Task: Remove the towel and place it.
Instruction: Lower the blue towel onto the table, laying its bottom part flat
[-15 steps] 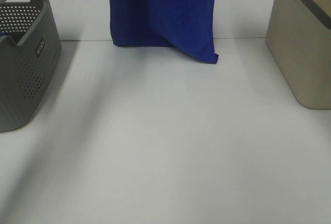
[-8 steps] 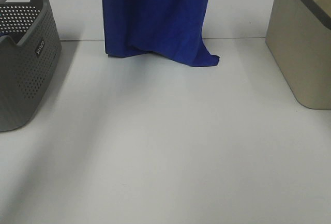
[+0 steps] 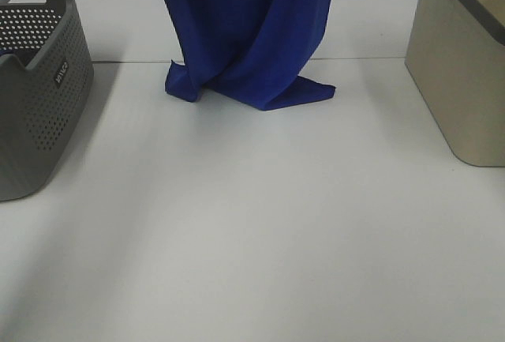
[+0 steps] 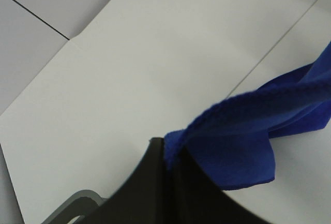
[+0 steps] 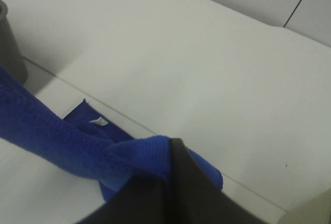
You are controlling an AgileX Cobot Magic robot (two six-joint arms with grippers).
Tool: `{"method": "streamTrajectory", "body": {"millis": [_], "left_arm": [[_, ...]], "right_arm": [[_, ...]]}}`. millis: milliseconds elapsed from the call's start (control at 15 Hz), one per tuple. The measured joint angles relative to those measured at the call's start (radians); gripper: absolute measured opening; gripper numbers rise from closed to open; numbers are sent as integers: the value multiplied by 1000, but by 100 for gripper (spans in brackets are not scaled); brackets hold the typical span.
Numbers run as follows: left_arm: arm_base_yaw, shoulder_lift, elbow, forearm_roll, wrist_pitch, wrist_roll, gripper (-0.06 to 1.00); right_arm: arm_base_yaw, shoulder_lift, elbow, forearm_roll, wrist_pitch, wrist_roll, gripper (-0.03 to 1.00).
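- One towel [image 3: 251, 34], blue, hanging below both grippers.
- Two grippers: the left gripper [image 4: 169, 149] and the right gripper [image 5: 171, 151], each pinched onto an edge of the towel.
- One white tag [image 5: 98, 121], on the towel toward the left gripper's side.
- One grey perforated basket [image 3: 39, 97], out to the left gripper's side.
- One beige bin [image 3: 461, 73], out to the right gripper's side.
- One white table [image 3: 260, 223], beneath both grippers.

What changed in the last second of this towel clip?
The towel sank: its hem, hanging flat before, now crumples in folds on the table. Left gripper and right gripper stay shut on it. Grey perforated basket and beige bin unmoved.
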Motion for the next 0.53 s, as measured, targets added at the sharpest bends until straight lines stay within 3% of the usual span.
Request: {"method": "streamTrajectory", "body": {"millis": [267,533], "left_arm": [[1,-24,31,-3,10,-52,0],[1,-128,241,-15,10,-62,0]], "right_arm": [[0,-17,-1,7,155,5,2],[0,-17,-1,7,292,7,2]]}}
